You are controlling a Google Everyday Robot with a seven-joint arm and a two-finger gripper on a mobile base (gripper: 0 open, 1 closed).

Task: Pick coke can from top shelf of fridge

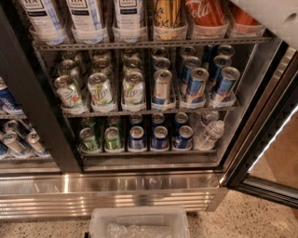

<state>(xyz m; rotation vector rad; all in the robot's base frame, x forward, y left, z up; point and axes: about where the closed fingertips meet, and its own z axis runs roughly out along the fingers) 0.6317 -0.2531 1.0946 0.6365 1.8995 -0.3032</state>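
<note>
Because the top shelf (139, 45) seats each tall can in a clear cup holder (207, 31), the coke can (205, 11) stands upright, just right of the gold can (168, 14); a second red can (240, 16) sits beside it, partly behind the white tool (274, 16) at the upper right; whether the tool is apart or together, I cannot tell; the fridge (139, 186) has its door (267, 139) open, presumably for reach.
</note>
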